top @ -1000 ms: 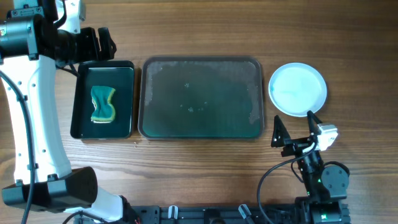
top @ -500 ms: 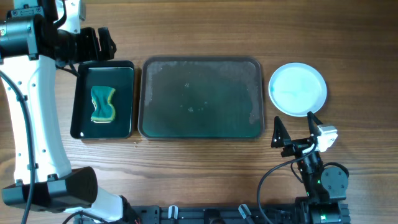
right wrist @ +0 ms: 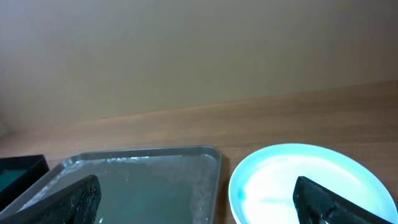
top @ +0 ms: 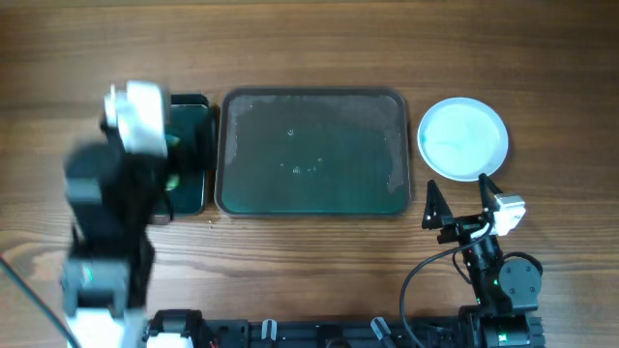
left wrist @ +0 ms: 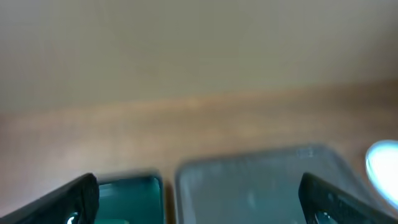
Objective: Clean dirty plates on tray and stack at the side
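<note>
Right hand [top: 460, 199]: fingers spread, pinching nothing, parked lower right of the overhead frame, just below the plates [top: 462, 138]. The plates sit on the counter [top: 319, 48] at upper right, just beside the tray [top: 314, 150] but apart from its rim. Top face is clean white, faintly bluish. I can't tell from above how many are stacked. The tray is mid-frame with pale specks and streaks on its surface. Left hand [left wrist: 199, 182]: fingers spread wide in the wrist view, nothing between them. My left arm [top: 116, 203] is a blur at frame left, covering most of the small black tray [top: 198, 145].
</note>
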